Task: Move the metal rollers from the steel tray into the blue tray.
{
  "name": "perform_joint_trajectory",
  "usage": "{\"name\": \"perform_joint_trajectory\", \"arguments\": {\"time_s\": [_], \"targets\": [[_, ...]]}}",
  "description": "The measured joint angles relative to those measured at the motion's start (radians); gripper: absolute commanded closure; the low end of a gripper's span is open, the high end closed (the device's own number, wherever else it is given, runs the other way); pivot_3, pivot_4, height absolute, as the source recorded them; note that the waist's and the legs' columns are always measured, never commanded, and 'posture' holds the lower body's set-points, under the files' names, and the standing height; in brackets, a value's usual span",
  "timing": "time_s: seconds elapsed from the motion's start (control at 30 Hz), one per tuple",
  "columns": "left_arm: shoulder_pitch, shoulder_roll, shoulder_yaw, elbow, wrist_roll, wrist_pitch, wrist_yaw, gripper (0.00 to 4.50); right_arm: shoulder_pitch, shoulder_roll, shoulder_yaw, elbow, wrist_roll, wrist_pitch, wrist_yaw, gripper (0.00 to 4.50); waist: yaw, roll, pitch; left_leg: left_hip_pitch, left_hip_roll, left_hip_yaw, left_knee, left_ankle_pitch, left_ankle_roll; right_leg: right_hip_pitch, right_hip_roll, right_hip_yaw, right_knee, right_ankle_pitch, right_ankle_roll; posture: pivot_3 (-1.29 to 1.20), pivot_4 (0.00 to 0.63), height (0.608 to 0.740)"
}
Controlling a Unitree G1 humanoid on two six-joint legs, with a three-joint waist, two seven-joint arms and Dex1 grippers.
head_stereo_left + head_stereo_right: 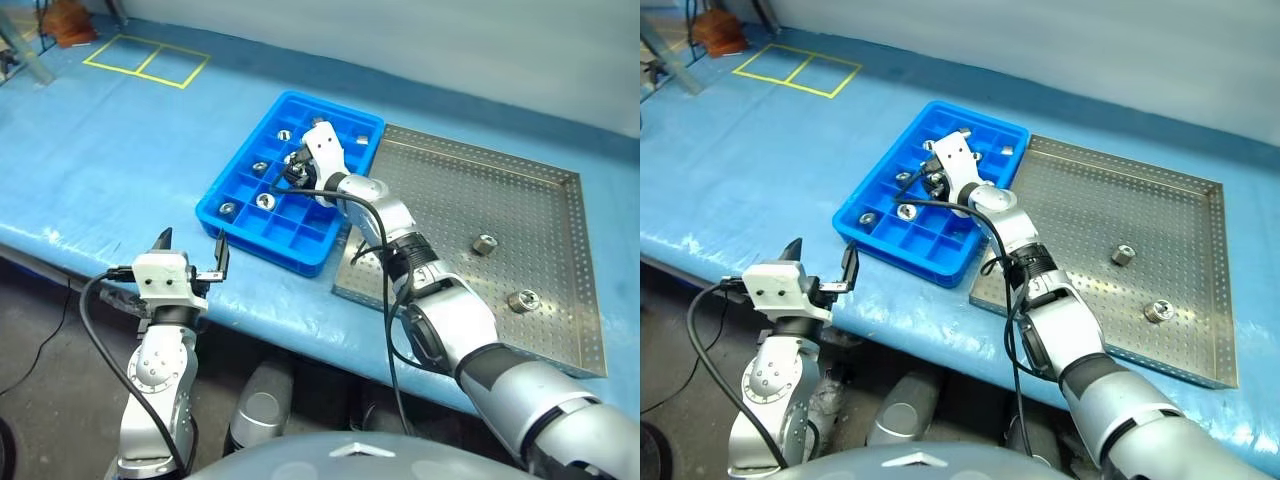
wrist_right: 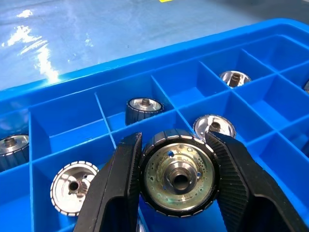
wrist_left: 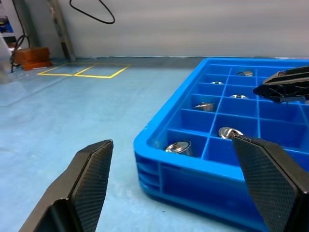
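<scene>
- Two metal rollers (image 1: 485,244) lie on the perforated floor of the steel tray (image 1: 560,185), well apart from each other, one nearer its middle and the other (image 1: 524,300) closer to its near rim.
- We see the right end effector (image 2: 178,178) over the blue tray (image 1: 232,195), its two fingers clamped on the ribbed rim of one roller (image 2: 177,178), which hangs above a compartment with its bored face towards the wrist camera.
- In the right wrist view we count several rollers already resting in separate compartments of the blue tray, one (image 2: 144,107) just beyond the held one and another (image 2: 73,185) beside it.
- The blue tray sits on the blue-covered counter (image 1: 120,150), just beside the steel tray's left edge.
- Our left end effector (image 1: 195,250) hovers near the counter's front edge, short of the blue tray's near corner, with its fingers (image 3: 91,179) spread wide and nothing between them.
- A yellow taped rectangle (image 1: 147,60) marks the counter's far left part.
</scene>
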Motion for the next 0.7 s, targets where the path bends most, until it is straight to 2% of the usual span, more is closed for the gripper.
{"name": "perform_joint_trajectory", "arguments": {"time_s": [0.17,0.37,0.7], "targets": [[0.021,0.006,-0.003,-0.001,0.003,0.002,0.0,0.16,-0.008,-0.005,0.004,0.061,-0.041,-0.025,-0.023,2.78,0.065,0.0,0.0,-0.004,0.0,0.0,0.0,0.0,-0.001,-0.005,0.0,-0.001,0.0,0.0,0.0,0.61,0.15,0.74],[0.019,0.006,-0.006,-0.001,0.003,0.003,0.0,0.16,-0.01,-0.032,-0.008,0.059,-0.048,-0.028,-0.018,2.78,0.116,0.0,0.0,-0.006,0.001,0.0,0.0,0.0,-0.003,-0.008,0.0,-0.003,0.0,0.0,-0.001,0.58,0.15,0.74],[-0.013,0.008,-0.01,-0.001,0.001,0.0,-0.008,0.16,0.067,-0.104,-0.047,-0.107,-0.039,0.033,-0.014,2.78,0.146,0.0,0.0,-0.007,0.001,0.0,0.0,0.0,-0.004,-0.009,0.0,-0.004,0.0,0.0,-0.002,0.55,0.15,0.74]]}}
